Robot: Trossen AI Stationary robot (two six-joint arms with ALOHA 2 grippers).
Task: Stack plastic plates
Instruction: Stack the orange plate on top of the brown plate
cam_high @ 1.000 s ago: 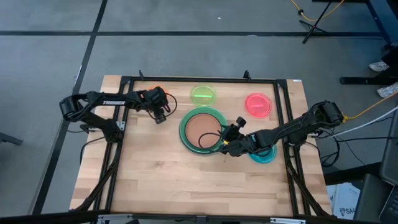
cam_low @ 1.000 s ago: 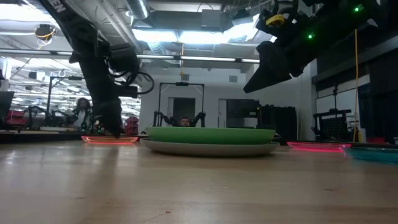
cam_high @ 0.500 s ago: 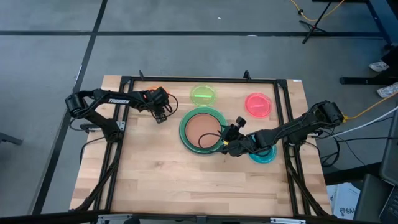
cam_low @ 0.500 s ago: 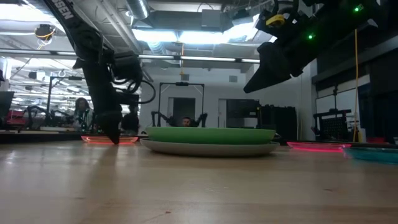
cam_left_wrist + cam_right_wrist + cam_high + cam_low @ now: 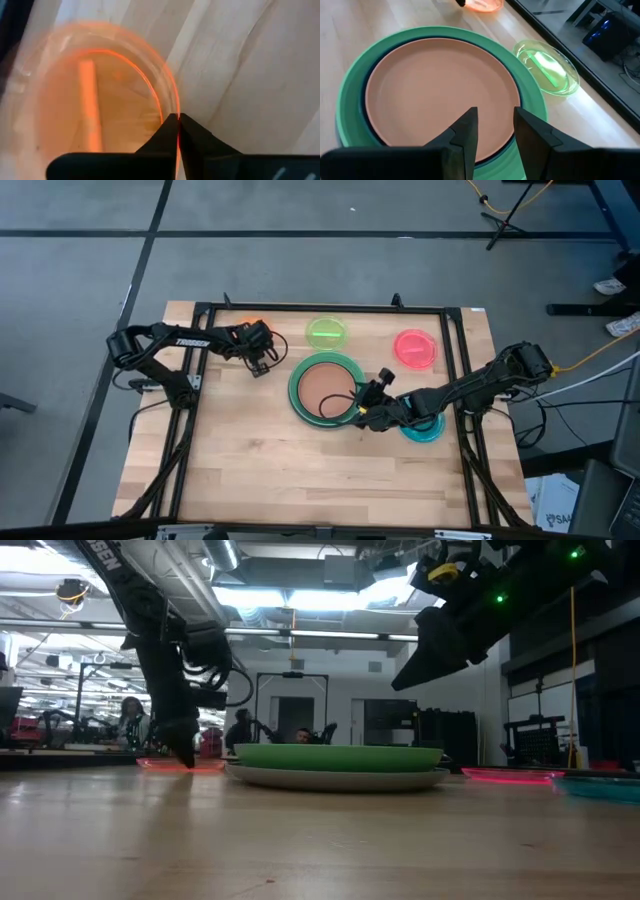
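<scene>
Centrally, a stack of round plastic plates sits mid-table: brown plate (image 5: 323, 387) matte and smooth, nested in a dark teal one (image 5: 364, 100) showing only as a thin ring, that in a light green plate (image 5: 296, 376) with a broad flat rim. In the low view a pale grey plate (image 5: 336, 778) lies beneath the green, its shallow edge flaring outward.

Small translucent plates lie apart around it. Lime plate (image 5: 327, 332) just behind the stack, glossy, glowing at its rim. Pink plate (image 5: 415, 348) toward the back right. Cyan plate (image 5: 424, 429) right of the stack, mostly under the right arm. Orange plate (image 5: 95, 100) at the back left, thin-walled, shallow, edge lit bright.

Left gripper (image 5: 178, 125) is at the orange plate's rim, its dark fingers (image 5: 162, 134) pinched together on that thin edge, tips down at the table.

Right gripper (image 5: 492, 125) hovers over the stack's near right edge, fingers apart, holding nothing, raised clear of the plates in the low view.

Table (image 5: 260, 460) is pale wood planking, fine grain, framed by black rails.
</scene>
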